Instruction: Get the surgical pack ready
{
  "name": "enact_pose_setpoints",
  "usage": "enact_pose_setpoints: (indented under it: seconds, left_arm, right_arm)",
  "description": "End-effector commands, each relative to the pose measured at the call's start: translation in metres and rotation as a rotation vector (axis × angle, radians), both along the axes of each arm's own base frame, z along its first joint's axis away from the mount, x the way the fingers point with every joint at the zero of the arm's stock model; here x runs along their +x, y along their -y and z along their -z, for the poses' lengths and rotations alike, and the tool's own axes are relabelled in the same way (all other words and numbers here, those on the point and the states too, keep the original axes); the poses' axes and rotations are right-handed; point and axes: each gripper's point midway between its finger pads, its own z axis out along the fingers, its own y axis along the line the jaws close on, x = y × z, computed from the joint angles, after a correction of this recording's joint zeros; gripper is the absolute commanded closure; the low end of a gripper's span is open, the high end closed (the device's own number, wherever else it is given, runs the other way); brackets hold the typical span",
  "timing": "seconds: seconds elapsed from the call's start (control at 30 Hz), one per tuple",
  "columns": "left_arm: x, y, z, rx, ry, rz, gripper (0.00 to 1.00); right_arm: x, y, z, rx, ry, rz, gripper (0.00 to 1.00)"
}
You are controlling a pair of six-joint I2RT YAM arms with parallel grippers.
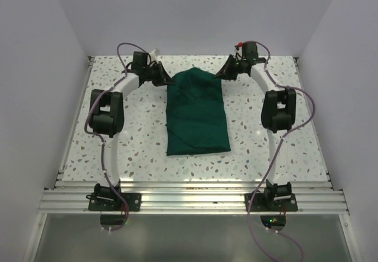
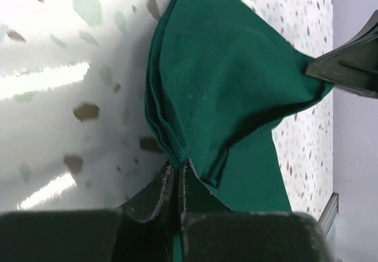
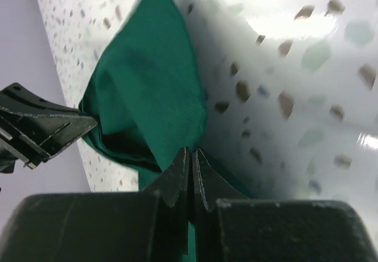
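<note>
The surgical pack is a dark green cloth drape (image 1: 196, 111), folded into a long strip on the speckled table (image 1: 142, 126). My left gripper (image 1: 167, 80) is shut on its far left corner, with the layered cloth (image 2: 224, 67) bunched right at the fingertips (image 2: 179, 163). At the far right corner my right gripper (image 1: 222, 73) is shut on the cloth (image 3: 147, 79), its fingertips (image 3: 191, 151) pressed together on the fabric. Each wrist view shows the other gripper's black tip across the fold. No instruments or gauze show.
White walls close in the table on the left, right and back. An aluminium rail (image 1: 189, 200) carries both arm bases along the near edge. The arms' elbows (image 1: 106, 111) (image 1: 279, 108) stand either side of the drape.
</note>
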Motion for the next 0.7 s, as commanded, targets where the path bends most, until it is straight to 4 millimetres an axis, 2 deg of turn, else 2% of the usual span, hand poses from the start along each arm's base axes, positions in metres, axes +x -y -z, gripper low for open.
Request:
enact_pose_setpoints:
  seconds: [0.0,0.07,0.1,0.13,0.17,0.2,0.37,0.4,0.43,0.47,0.5,0.53,0.57,0.6,0.67]
  left_arm:
    - [-0.033,-0.002,-0.053,0.036,0.085,0.064,1.0]
    - [-0.058,-0.003,-0.057,0.041,0.068,0.082,1.0]
    - [-0.068,-0.004,-0.07,0.038,0.08,0.086,1.0]
    - [-0.084,-0.003,-0.059,0.05,0.043,0.097,1.0]
    - [-0.093,-0.003,-0.06,0.055,0.037,0.104,1.0]
    - [-0.103,-0.002,-0.061,0.058,0.026,0.112,1.0]
    - [-0.17,0.008,-0.071,0.054,-0.002,0.184,1.0]
    - [-0.182,0.009,-0.081,0.05,0.013,0.194,1.0]
    - [-0.198,0.01,-0.072,0.053,-0.019,0.203,1.0]
    - [-0.205,0.009,-0.074,0.056,-0.016,0.196,1.0]
    - [-0.213,0.008,-0.088,0.045,0.021,0.191,1.0]
    - [-0.226,0.005,-0.078,0.042,-0.016,0.182,1.0]
    - [-0.23,0.003,-0.078,0.048,-0.012,0.171,1.0]
    - [-0.238,0.001,-0.083,0.044,0.002,0.168,1.0]
    - [-0.255,-0.004,-0.066,0.052,-0.042,0.168,1.0]
  right_arm:
    - [-0.045,-0.001,-0.08,0.016,0.064,-0.066,1.0]
    - [-0.068,0.001,-0.097,0.013,0.056,-0.089,1.0]
    - [-0.082,0.002,-0.09,0.009,0.021,-0.102,1.0]
    - [-0.092,0.002,-0.09,0.006,0.005,-0.112,1.0]
    - [-0.101,0.004,-0.09,0.004,-0.006,-0.114,1.0]
    - [-0.119,0.006,-0.092,0.003,-0.018,-0.114,1.0]
    - [-0.174,0.013,-0.093,-0.006,-0.06,-0.144,1.0]
    - [-0.191,0.015,-0.092,-0.007,-0.069,-0.152,1.0]
    - [-0.199,0.016,-0.09,-0.01,-0.075,-0.161,1.0]
    - [-0.208,0.017,-0.088,-0.015,-0.083,-0.165,1.0]
    - [-0.221,0.019,-0.078,-0.02,-0.114,-0.173,1.0]
    - [-0.23,0.021,-0.081,-0.03,-0.096,-0.183,1.0]
    - [-0.236,0.023,-0.077,-0.041,-0.104,-0.182,1.0]
    - [-0.249,0.025,-0.066,-0.043,-0.139,-0.19,1.0]
    - [-0.262,0.027,-0.064,-0.047,-0.142,-0.202,1.0]
